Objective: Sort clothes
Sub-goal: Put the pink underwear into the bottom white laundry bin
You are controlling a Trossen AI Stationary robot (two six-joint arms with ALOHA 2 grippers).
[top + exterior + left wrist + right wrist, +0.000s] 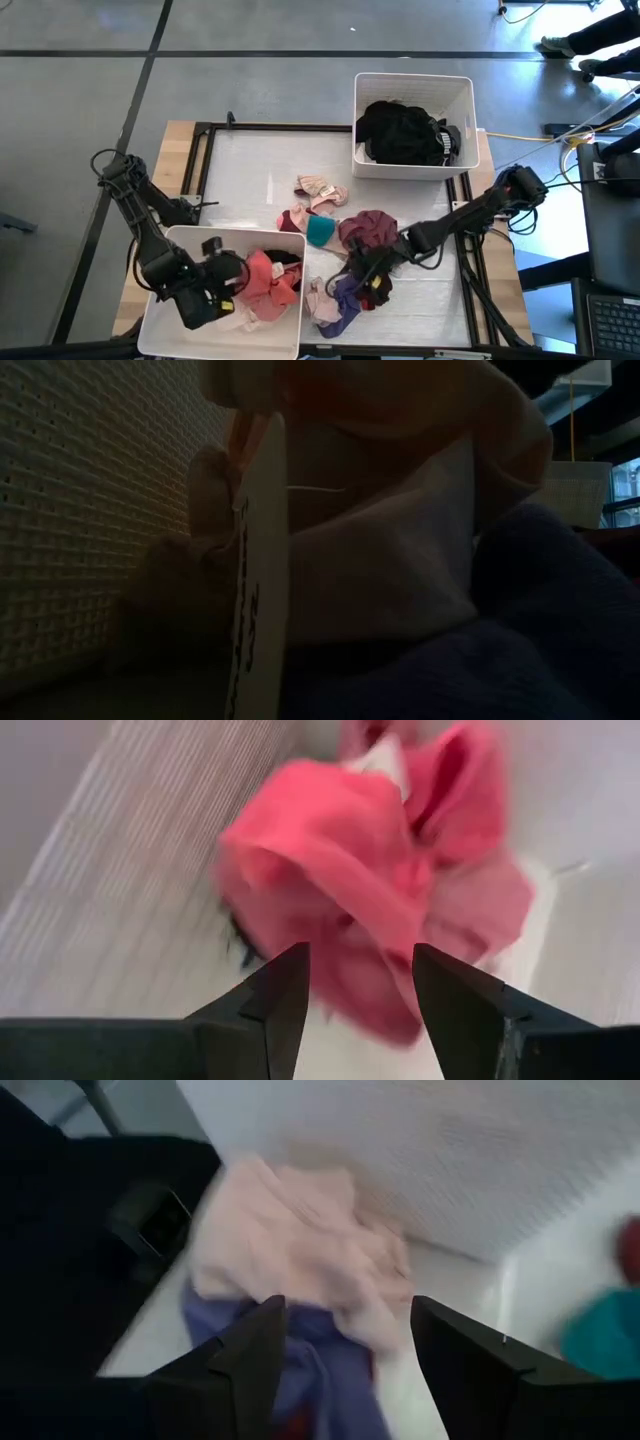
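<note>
Left end effector (238, 285) sits inside the near white bin (160, 330), at the left front of the surface (250, 165). Its fingers (275, 1005) stand apart with nothing between them; a crumpled coral-pink garment (270, 280) lies loose just ahead of the tips, over other pale and dark pieces in the same bin. In the left wrist view that garment (370, 890) shows soft rolled folds against the bin's ribbed white wall.

Right end effector (362, 278) hangs over the front edge of the loose pile in the middle of the surface. Its fingers (250, 1365) are spread, and no fabric is gripped between them. Directly past them lie a purple garment (345, 298) and a pale pink garment (322, 300), the pink lapping over the purple (both rumpled, neither lifted).

Rest of the pile: a maroon garment (368, 230) bunched beside a teal piece (320, 232), a small red piece (295, 220) touching the teal one, and a light patterned pink item (320, 190) a little farther back, apart from the others.

Far white bin (412, 88), at the right rear, holds a heap of black clothes (400, 135) with one grey-white patch at its right edge.

Low view is filled by pale fabric, a purple fold and the bin's mesh wall; a white tag with dark lettering stands against the pale fabric.
</note>
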